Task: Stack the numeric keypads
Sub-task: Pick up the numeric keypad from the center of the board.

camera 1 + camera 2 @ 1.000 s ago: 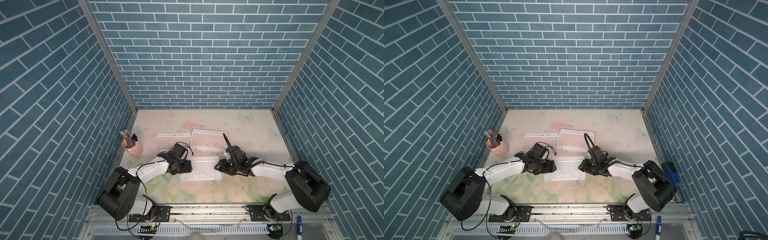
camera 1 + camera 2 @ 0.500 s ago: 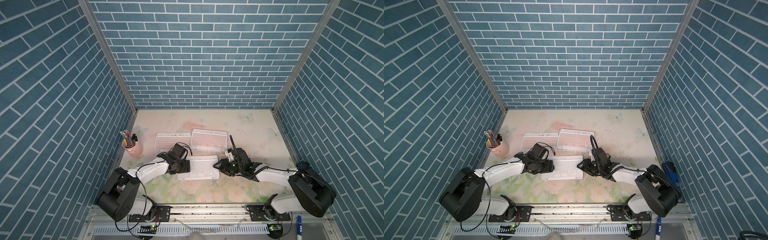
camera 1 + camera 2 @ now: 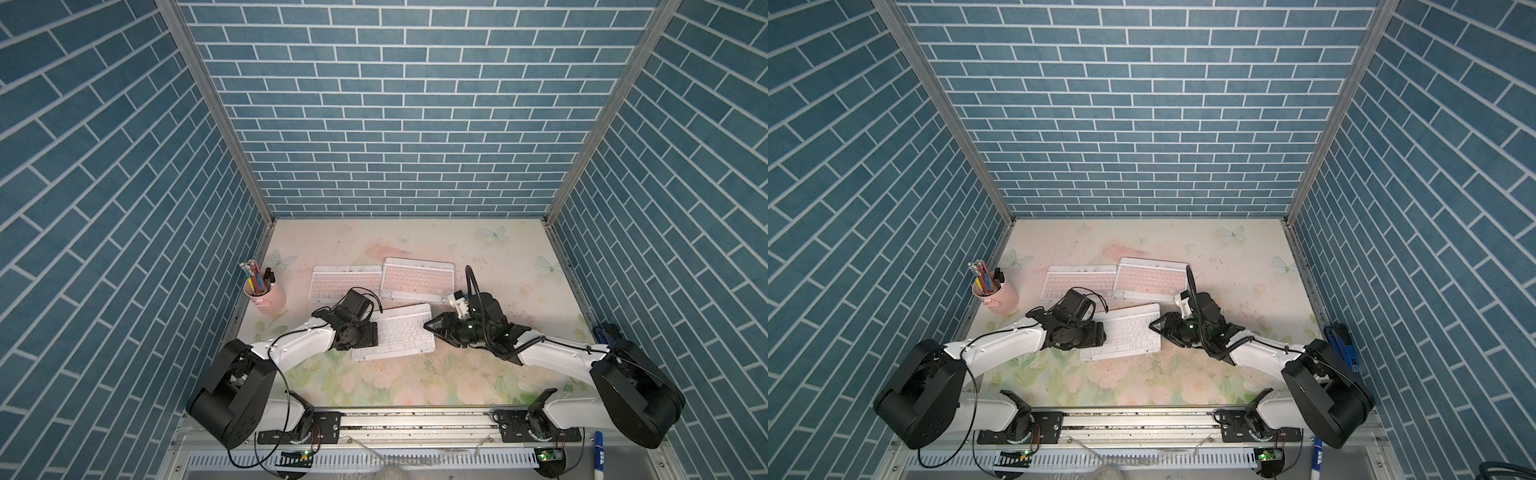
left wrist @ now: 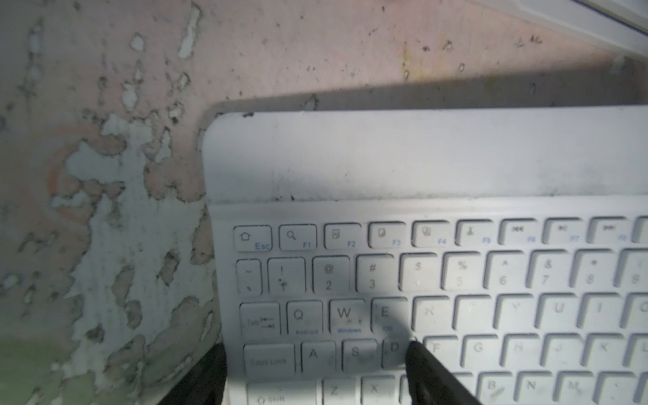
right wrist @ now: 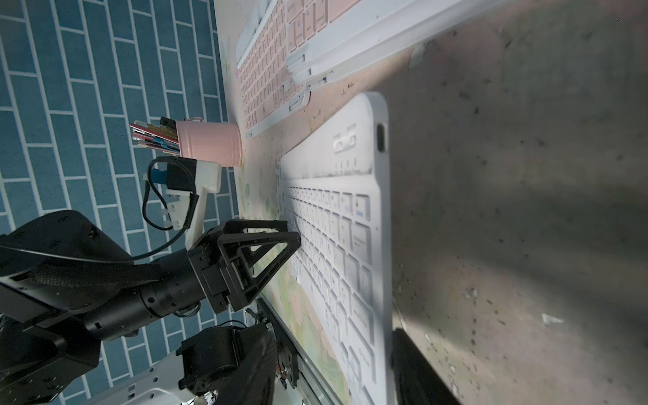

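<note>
A white-keyed keypad (image 3: 399,334) is tilted, its right end raised off the floral table near the front, in both top views. My left gripper (image 3: 372,332) is open at its left end, one finger (image 4: 431,371) on the keys and the other beside the edge. My right gripper (image 3: 432,326) is open at the keypad's right end (image 5: 364,245), which sits loosely between the jaws. Behind lie a pink-keyed keypad (image 3: 345,282) and, to its right, another pink-keyed one (image 3: 415,279) on top of a low stack of white frames (image 5: 315,66).
A pink cup (image 3: 268,297) of pens stands at the table's left edge, close to my left arm. Blue brick walls enclose three sides. A metal rail (image 3: 415,419) runs along the front, and a blue marker (image 3: 598,453) lies beyond it.
The white-keyed keypad has shifted slightly left and back with my left gripper. My right arm changed its pose and now holds its fingertips at the keypad's right end.
</note>
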